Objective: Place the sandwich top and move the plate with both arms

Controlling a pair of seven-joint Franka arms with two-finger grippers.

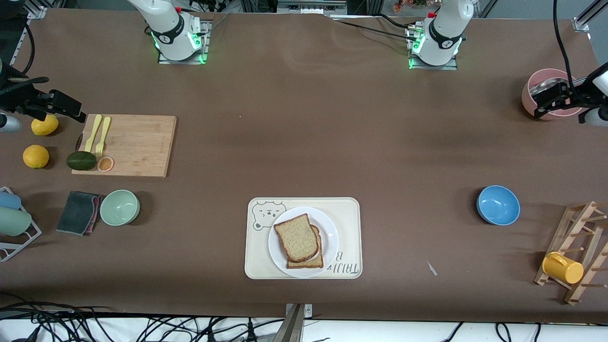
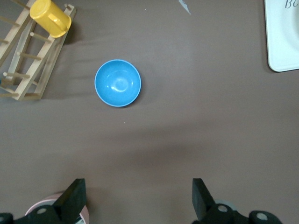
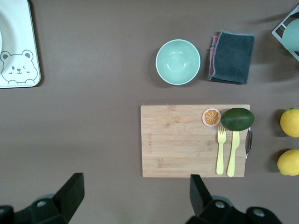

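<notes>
Near the front camera, the cream tray (image 1: 303,237) with its bear drawing lies on the brown surface (image 1: 304,142), and on it sits the plate (image 1: 327,228), round, glossy and white; the sandwich top (image 1: 296,237), a light tan speckled slice with a brown crust, lies flat on a second slice (image 1: 311,261) whose edge peeks out below it, both on the plate. Only the front view shows the bread; each wrist view catches just a corner of the tray.

Toward the left arm's end stand a blue bowl (image 1: 498,204) and a wooden rack (image 1: 577,251) bearing a yellow cup (image 1: 562,268); toward the right arm's end lie a pale green bowl (image 1: 119,207) and a dark cloth (image 1: 78,212); farther back, a wooden board (image 1: 128,145) carries a yellow fork and knife (image 1: 99,133), an avocado (image 1: 81,160) and an orange slice (image 1: 105,164), with two lemons (image 1: 36,156) beside it.

The left tool (image 2: 138,200) hangs over a pink pot (image 1: 551,92), fingers wide apart and holding nothing; the right tool (image 3: 135,198) hangs by the lemons, fingers likewise spread and empty; the wrist views show the spread plainly.
</notes>
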